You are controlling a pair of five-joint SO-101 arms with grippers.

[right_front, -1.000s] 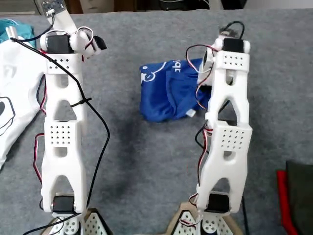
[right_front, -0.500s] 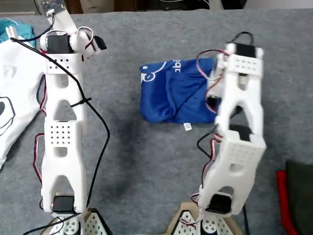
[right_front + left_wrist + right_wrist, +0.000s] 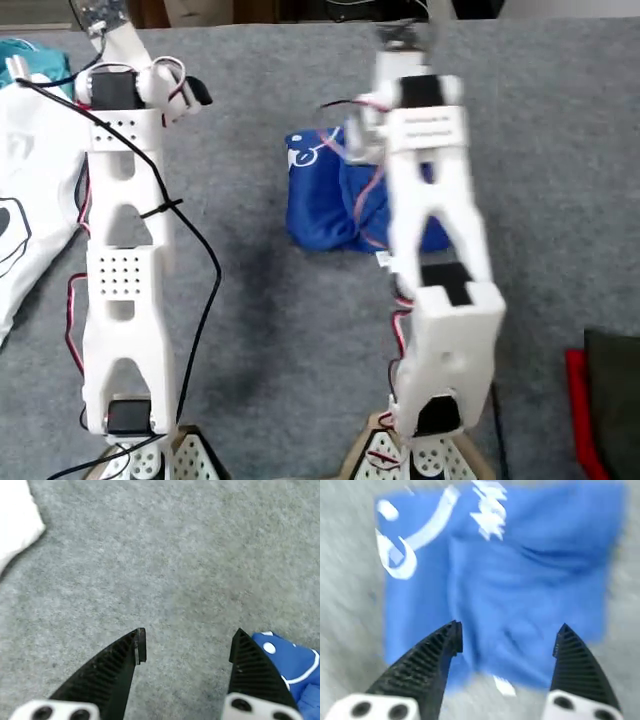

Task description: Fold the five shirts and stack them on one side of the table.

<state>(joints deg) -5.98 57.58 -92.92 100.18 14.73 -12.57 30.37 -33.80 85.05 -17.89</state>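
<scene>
A blue shirt (image 3: pixel 325 200) with white print lies crumpled and roughly folded on the grey table, between the two arms. My right arm (image 3: pixel 425 150) stretches over its right part. In the right wrist view my right gripper (image 3: pixel 510 630) hangs open above the blue shirt (image 3: pixel 520 575), holding nothing. My left gripper (image 3: pixel 189 642) is open over bare grey cloth, with a corner of the blue shirt (image 3: pixel 292 662) beside one finger. In the high view the left gripper (image 3: pixel 195 92) sits far left of the blue shirt. A white shirt (image 3: pixel 25 190) lies spread at the table's left edge.
A teal garment (image 3: pixel 25 52) lies at the far left corner, above the white shirt. A dark folded item with a red edge (image 3: pixel 605 400) sits at the near right edge. Cables run along both arms. Grey tabletop (image 3: pixel 270 340) lies open between the arm bases.
My right arm has swung left and forward, from the blue shirt's right edge to over it. The shirt has stayed in place. The left arm has barely moved.
</scene>
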